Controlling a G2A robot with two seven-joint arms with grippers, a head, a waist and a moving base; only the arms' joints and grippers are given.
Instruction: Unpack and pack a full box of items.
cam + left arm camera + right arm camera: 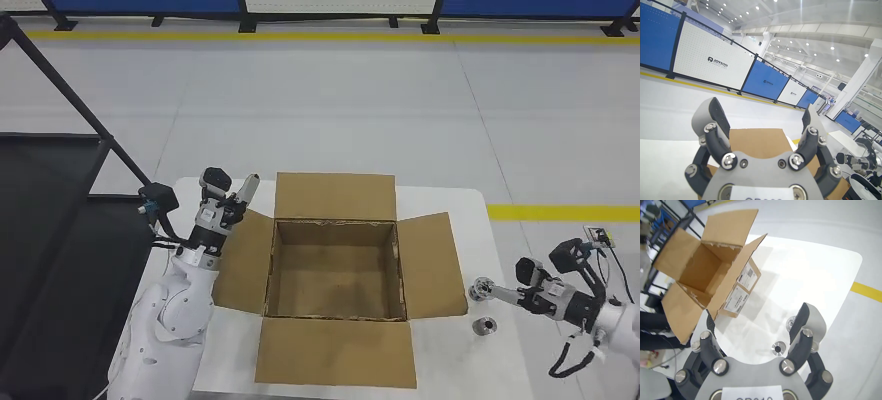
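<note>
An open cardboard box [335,285] stands in the middle of the white table [450,205], all flaps folded out and its inside bare [702,275]. My left gripper [233,186] is at the box's left flap, raised and pointing away over the far flap [757,140]; the left gripper [762,117] is open with nothing in it. My right gripper [510,286] hovers to the right of the box, and this right gripper [757,313] is open and holds nothing. Two small metal cylinders lie on the table beneath it: one [778,348] [486,326] upright, the other [790,322] [482,290] partly hidden behind a fingertip [800,317].
The table's right edge and rounded corner [859,256] are near the right arm. A black frame [70,100] stands to the left of the table. Grey floor with a yellow line [560,212] surrounds it. Bare tabletop lies right of the box.
</note>
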